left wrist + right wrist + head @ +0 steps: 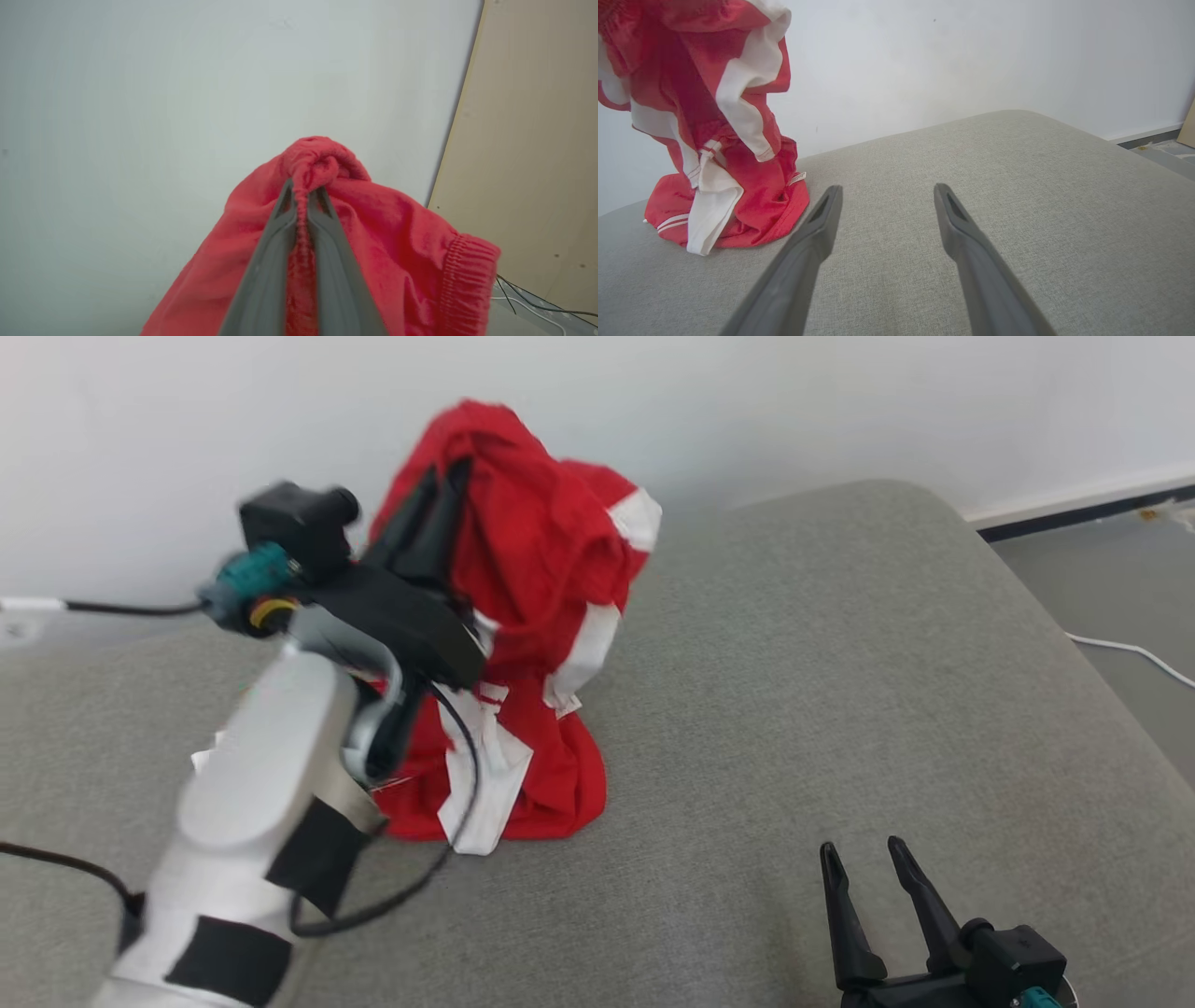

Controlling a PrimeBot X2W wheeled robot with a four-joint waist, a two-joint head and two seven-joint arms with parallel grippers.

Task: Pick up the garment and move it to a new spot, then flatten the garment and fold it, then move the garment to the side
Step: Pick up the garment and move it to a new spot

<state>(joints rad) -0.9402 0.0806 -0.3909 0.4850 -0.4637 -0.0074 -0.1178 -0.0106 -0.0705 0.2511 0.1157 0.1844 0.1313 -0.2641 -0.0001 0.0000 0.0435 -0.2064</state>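
Observation:
The garment (532, 579) is red with white stripes. Its top is raised off the grey cushion (822, 691) and its lower folds still rest there. My left gripper (446, 476) is shut on the garment's top edge; the left wrist view shows a bunched red fold (308, 172) pinched between its two fingers. Over the cushion's near right part my right gripper (864, 856) stands open and holds nothing. In the right wrist view the garment (714, 140) hangs at the far left, well apart from the right gripper (885, 196).
A white wall (747, 401) runs close behind the cushion. Beyond the cushion's right edge lies grey floor with a white cable (1130, 649). In the left wrist view a beige panel (532, 140) stands on the right.

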